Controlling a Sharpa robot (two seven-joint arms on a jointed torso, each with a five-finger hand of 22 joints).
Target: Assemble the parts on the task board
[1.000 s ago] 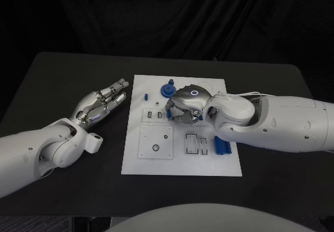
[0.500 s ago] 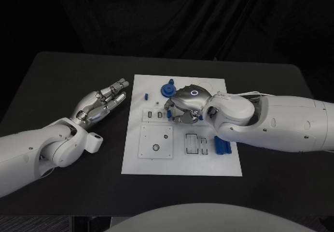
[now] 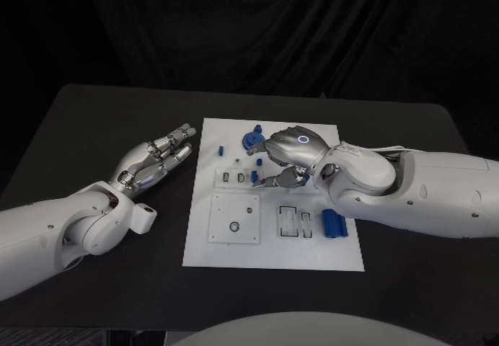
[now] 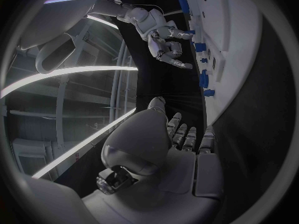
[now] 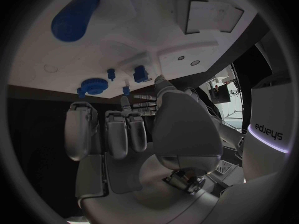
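- Worktop (image 3: 94, 130): black, carrying the white task board (image 3: 272, 249), which is sitting mid-frame in the head view, slightly right of centre.
- Right hand (image 3: 283, 155): hovering over the upper middle of the task board. In the right wrist view its fingers (image 5: 118, 129) are lying straight and side by side, thumb apart, with nothing between them; judged empty and nearly closed.
- Left hand (image 3: 154, 159): hovering at left of centre, just beside the board's left edge, fingers extended and slightly apart, holding nothing.
- Blue cylinders (image 3: 333, 223): lying on the board's right side, below the right hand in frame, well apart from its fingers.
- Blue gear (image 3: 253, 139): standing near the board's top edge, just left of the right hand.
- Small blue part (image 3: 256, 175): sitting at a slot below the gear, near the fingertips; cannot tell whether it is seated.
- Small blue peg (image 3: 221, 151): standing at upper left of the board, clear of both hands.
- Risk, judged: the right hand is working close above the gear and the small parts, so a low sweep of the fingers could be knocking them out of place.
- Risk, judged: the board is resting loose and unbraced by the left hand, so a sideways push could be shifting it.
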